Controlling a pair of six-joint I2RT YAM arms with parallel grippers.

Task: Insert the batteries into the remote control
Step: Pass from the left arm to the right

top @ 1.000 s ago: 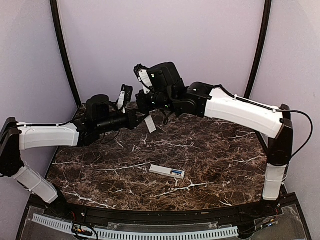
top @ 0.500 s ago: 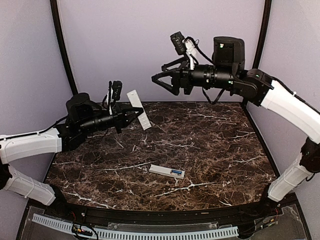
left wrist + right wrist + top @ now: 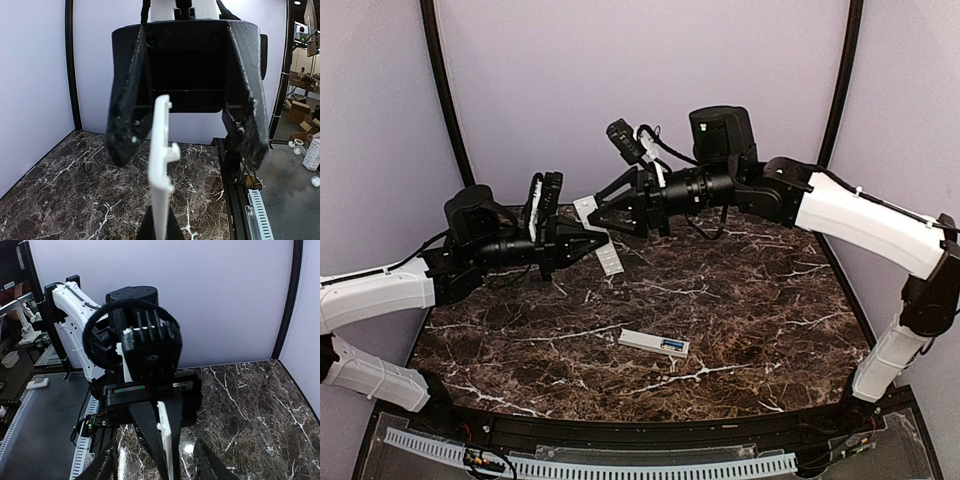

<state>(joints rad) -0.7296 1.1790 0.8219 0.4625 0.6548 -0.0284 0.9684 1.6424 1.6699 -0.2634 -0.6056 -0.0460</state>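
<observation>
The remote control (image 3: 645, 341) lies on the marble table near the front middle, with blue batteries (image 3: 672, 345) showing in its recess at the right end. My left gripper (image 3: 594, 241) is shut on the thin white cover strip (image 3: 600, 238) and holds it in the air, edge-on in the left wrist view (image 3: 161, 170) and in the right wrist view (image 3: 167, 445). My right gripper (image 3: 592, 215) is open and faces the left one, with its jaws on either side of the strip's free end. Its fingers (image 3: 125, 125) do not touch the strip.
The dark marble table (image 3: 770, 300) has black frame posts at the back corners (image 3: 445, 100). A perforated white rail (image 3: 590, 465) runs along the front edge. Both arms meet above the back left of the table.
My right gripper has swung down and left from its high position at the back and now straddles the cover strip. My left gripper keeps hold of the strip and has shifted slightly.
</observation>
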